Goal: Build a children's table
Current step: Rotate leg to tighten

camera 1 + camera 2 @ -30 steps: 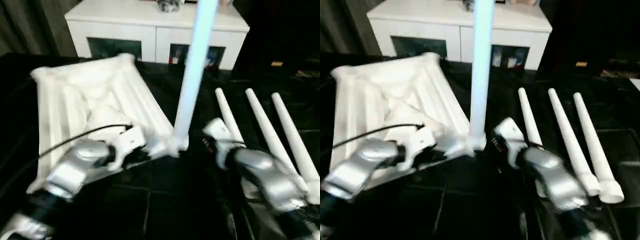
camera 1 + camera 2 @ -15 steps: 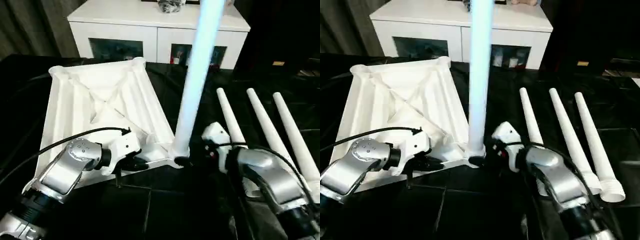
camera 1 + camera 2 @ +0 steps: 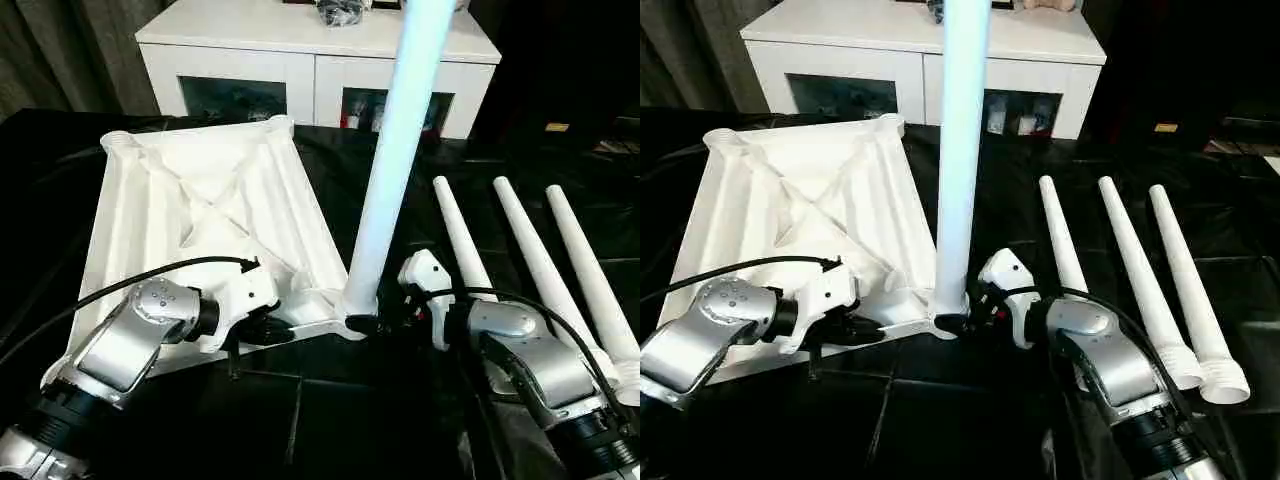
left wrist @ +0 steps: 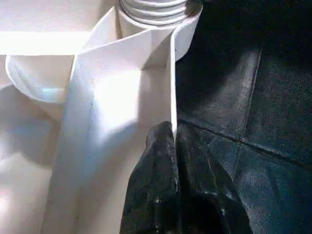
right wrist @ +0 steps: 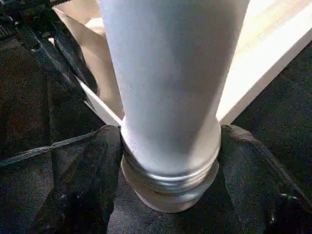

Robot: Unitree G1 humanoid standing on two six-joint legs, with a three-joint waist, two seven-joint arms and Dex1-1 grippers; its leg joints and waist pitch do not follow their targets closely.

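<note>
The left tool (image 4: 173,141) pinches the tabletop (image 3: 200,210) rim; the right tool (image 5: 168,161) clamps the upright leg (image 3: 395,160).

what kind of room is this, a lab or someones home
Probably a home-like room, perhaps a living room staged for the job. A white cabinet with glass-fronted compartments stands at the back beside dark curtains, and the table top and loose legs lie on a creased black sheet.

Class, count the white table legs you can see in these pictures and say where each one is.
4. One leg stands upright in the near corner of the upturned tabletop; three loose legs lie side by side to its right.
</note>
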